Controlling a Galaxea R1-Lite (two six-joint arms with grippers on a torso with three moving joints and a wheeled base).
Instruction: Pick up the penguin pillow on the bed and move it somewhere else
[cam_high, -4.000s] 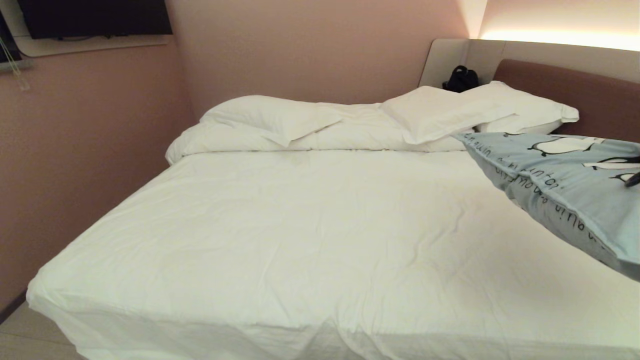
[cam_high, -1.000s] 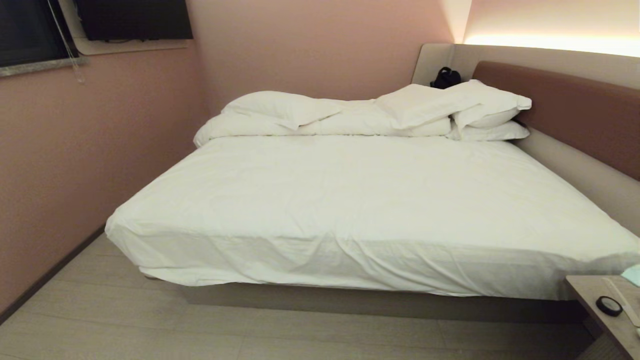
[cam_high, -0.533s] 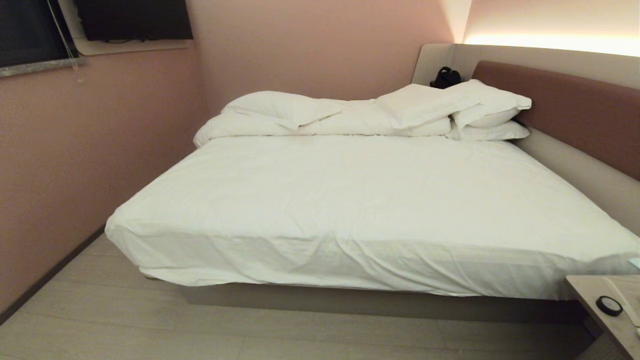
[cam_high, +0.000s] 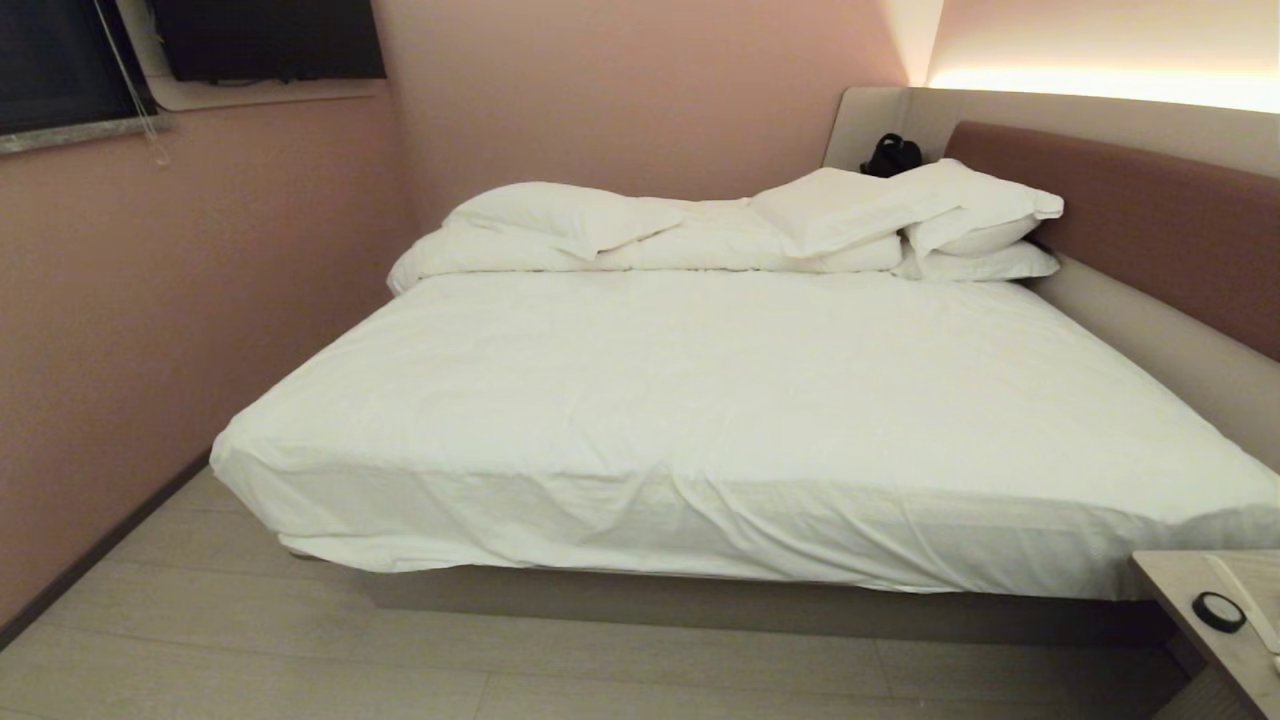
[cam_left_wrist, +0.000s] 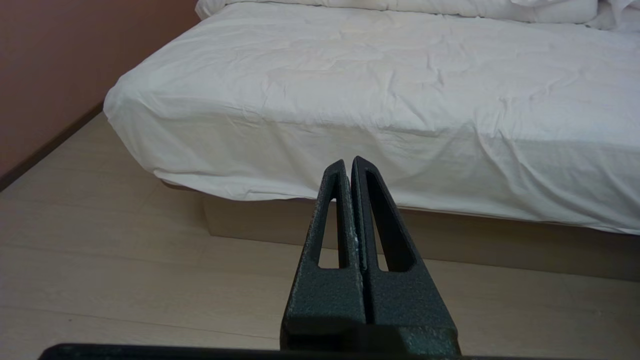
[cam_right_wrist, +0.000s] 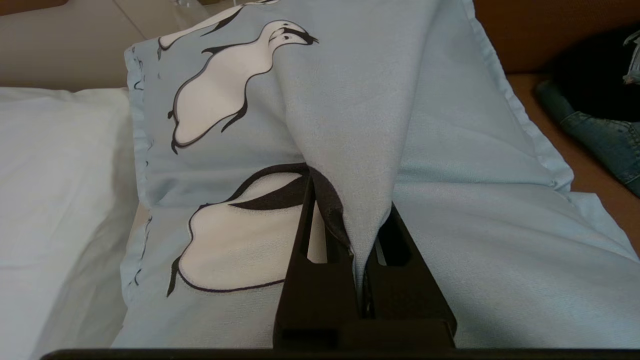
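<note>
carry step, by my reading: the right gripper (cam_right_wrist: 361, 250) pinches a fold of the pillow (cam_right_wrist: 450, 250), which is off the bed (cam_high: 700, 400) and out of the head view. the left gripper (cam_left_wrist: 348, 167) hangs pressed together and empty near the bed's foot edge. next: find a resting spot, lower, let go.

The bed (cam_high: 700, 400) stands in the room's corner, a wall along its left side and the headboard (cam_high: 1130, 220) along its right. Pillows (cam_high: 900, 215) and a folded duvet (cam_high: 650, 245) lie across its far end. A side table (cam_high: 1180, 600) stands at the near right corner, carrying a small ring (cam_high: 1217, 611). The floor (cam_high: 300, 660) lies before the bed.
</note>
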